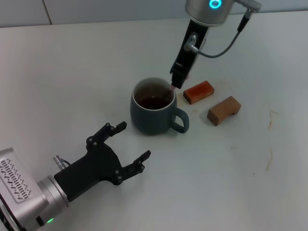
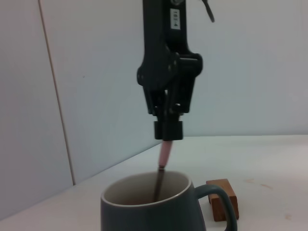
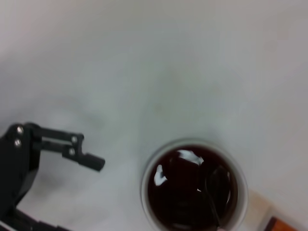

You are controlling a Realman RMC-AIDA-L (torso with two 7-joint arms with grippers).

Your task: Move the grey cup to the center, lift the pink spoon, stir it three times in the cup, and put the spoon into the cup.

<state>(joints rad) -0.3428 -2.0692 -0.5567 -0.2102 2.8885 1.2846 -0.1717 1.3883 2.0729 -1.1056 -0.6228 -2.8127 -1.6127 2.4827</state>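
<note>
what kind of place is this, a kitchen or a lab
Probably a lab test bench, not a kitchen: a bare white table, a plain white wall, and two brown blocks beside the grey cup.

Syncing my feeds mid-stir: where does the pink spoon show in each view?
Head view: pink spoon at the grey cup's right rim, under the right gripper.
Left wrist view: centre, hanging into the cup.
Right wrist view: dark stem in the liquid.
Shared landmark: the cup.
</note>
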